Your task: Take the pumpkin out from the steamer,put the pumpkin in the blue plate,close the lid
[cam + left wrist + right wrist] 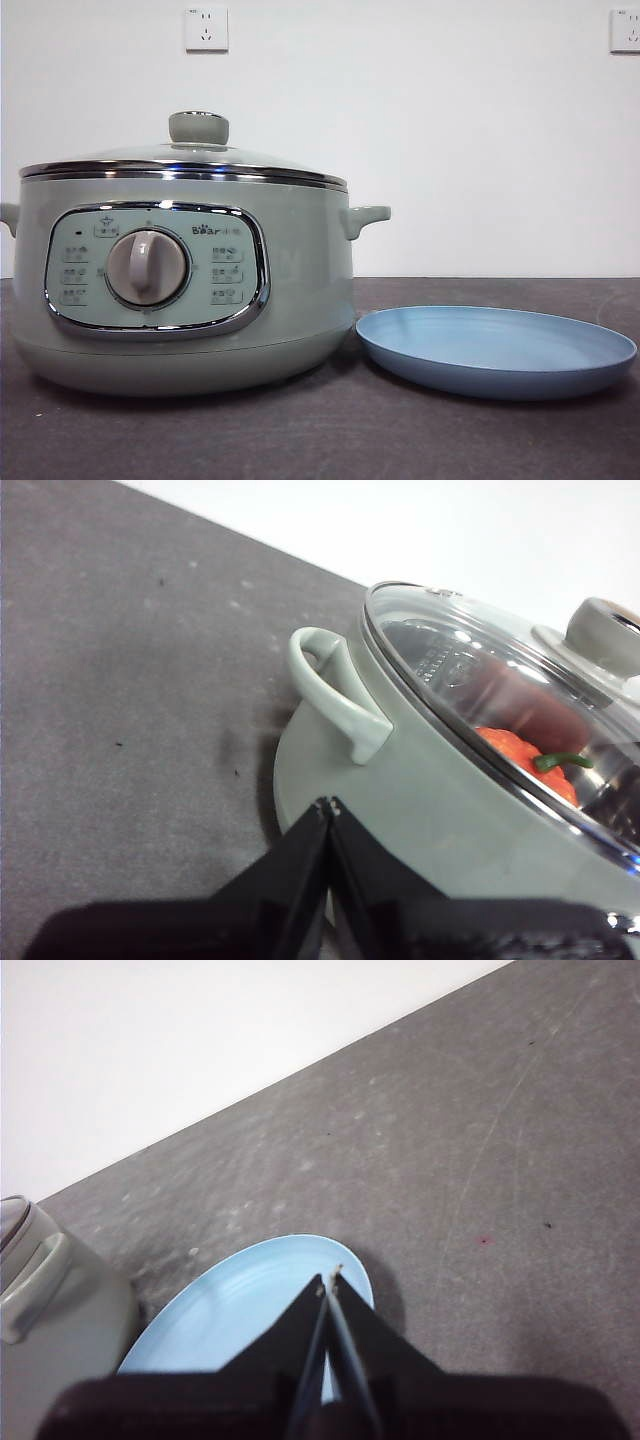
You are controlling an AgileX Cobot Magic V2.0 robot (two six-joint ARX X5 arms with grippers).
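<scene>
The sage-green steamer point(180, 285) stands at the left of the table with its glass lid point(185, 155) closed on top. Through the lid point(500, 695) in the left wrist view I see the orange-red pumpkin point(525, 760) with its green stem inside the steamer point(420, 800). The blue plate point(495, 350) lies empty just right of the pot. My left gripper point(328, 805) is shut, hovering beside the pot's side handle point(335, 695). My right gripper point(330, 1282) is shut on the near side of the blue plate point(230, 1310). Neither arm shows in the front view.
The dark grey tabletop point(320, 440) runs back to a white wall with two sockets point(206, 28). The pot's right handle point(365, 217) juts out over the plate's near edge. In the right wrist view, part of the steamer point(50, 1310) shows beside the plate.
</scene>
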